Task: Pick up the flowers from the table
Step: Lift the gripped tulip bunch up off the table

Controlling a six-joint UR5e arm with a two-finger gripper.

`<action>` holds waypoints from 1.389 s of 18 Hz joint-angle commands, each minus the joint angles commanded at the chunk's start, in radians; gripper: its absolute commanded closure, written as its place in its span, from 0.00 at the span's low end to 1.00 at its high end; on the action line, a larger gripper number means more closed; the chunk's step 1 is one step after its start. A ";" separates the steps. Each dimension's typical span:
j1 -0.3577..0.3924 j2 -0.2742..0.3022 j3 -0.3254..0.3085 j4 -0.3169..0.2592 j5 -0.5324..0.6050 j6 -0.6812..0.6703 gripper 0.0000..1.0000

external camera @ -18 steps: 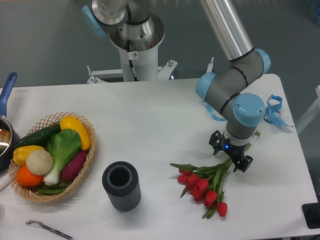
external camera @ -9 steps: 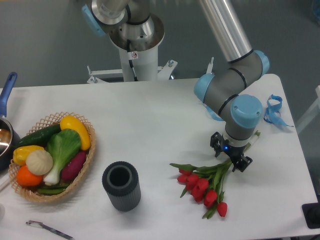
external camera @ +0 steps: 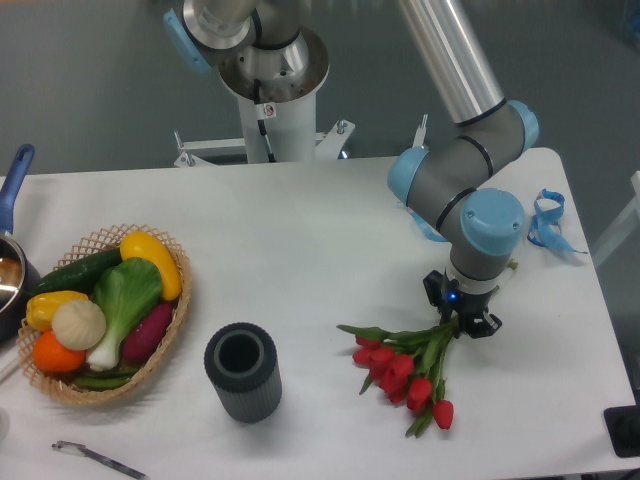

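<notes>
Black two-finger gripper (external camera: 461,310), right of frame centre, pointing straight down under the blue-capped grey wrist. Fingers drawn in on the green stems of the bunch of red tulips (external camera: 405,372); stems pinched between them, just below the wrist.

Tulip bunch fans out down and to the left from the gripper: red heads clustered lower right of centre, lowest head near the bottom edge, one long leaf reaching left. Whether the heads touch the large white rectangular table (external camera: 300,250) or hang just off it — cannot tell.

Blue ribbon (external camera: 548,222) loose on the table, upper right of the gripper, near the right edge.

Dark grey ribbed cylindrical cup (external camera: 242,371), upright, open mouth up, lower centre, well apart from the flowers.

Wicker basket (external camera: 174,315) of toy vegetables at the left side. Blue-handled pan (external camera: 12,185) cut off by the left edge. Thin metal utensil (external camera: 97,457) lower left corner.
</notes>
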 joint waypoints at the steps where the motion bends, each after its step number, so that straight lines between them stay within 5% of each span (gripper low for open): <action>1: 0.000 0.002 0.002 0.000 0.000 0.000 0.72; 10: 0.000 0.040 0.034 0.000 -0.063 -0.024 0.76; 16: 0.064 0.126 0.043 0.000 -0.386 -0.093 0.76; 25: 0.060 0.259 0.069 0.002 -0.917 -0.350 0.76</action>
